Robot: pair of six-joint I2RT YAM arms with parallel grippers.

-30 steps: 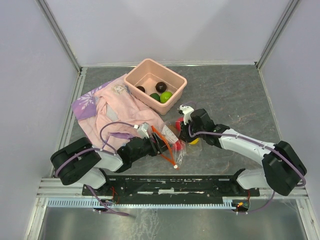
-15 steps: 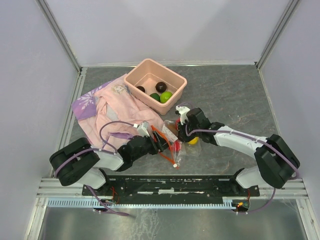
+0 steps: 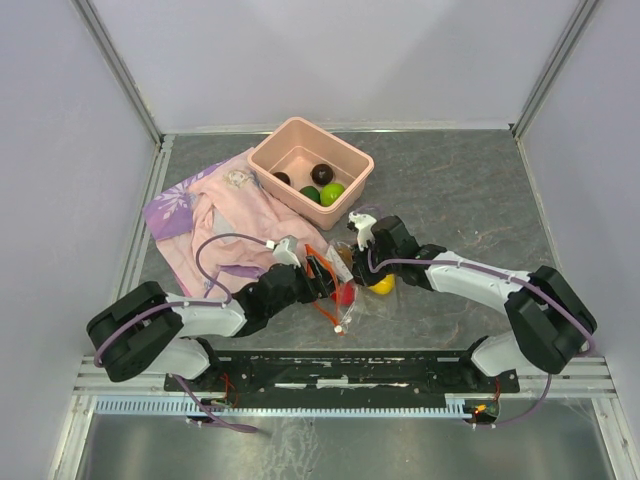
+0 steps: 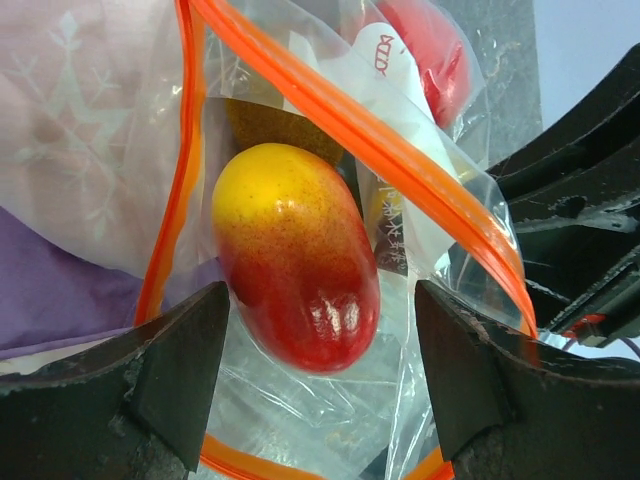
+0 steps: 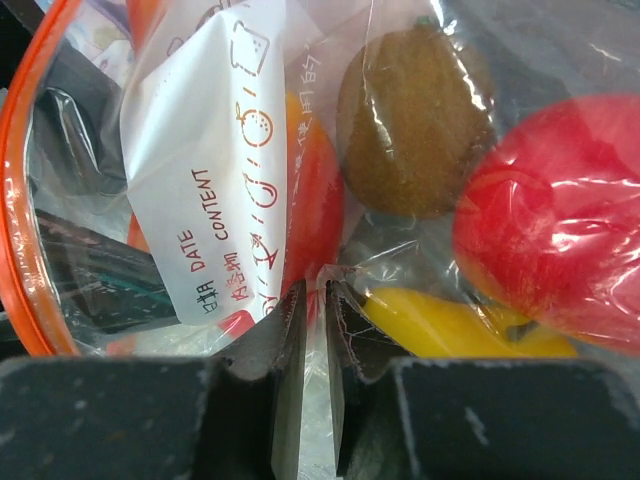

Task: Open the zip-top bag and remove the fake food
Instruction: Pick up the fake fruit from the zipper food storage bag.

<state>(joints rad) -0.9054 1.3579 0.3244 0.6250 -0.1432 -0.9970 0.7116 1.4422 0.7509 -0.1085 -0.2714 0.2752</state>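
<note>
table [image 3: 470, 190]: grey, arms at near edge
cloth [image 3: 215, 215]: pink and purple, left of bag
tub [image 3: 268, 160]: behind bag, dark and green pieces inside
bag [image 5: 200, 170]: centre front, mouth agape
left gripper [image 4: 320, 345]: wide, straddling yellow-red fruit [image 4: 295, 265] in bag
right gripper [image 5: 315, 310]: narrow, nipping bag film

Crinkly clear zip-top bag [image 4: 380, 150] (orange-red strip) around glossy fake food [image 4: 295, 265]
</note>
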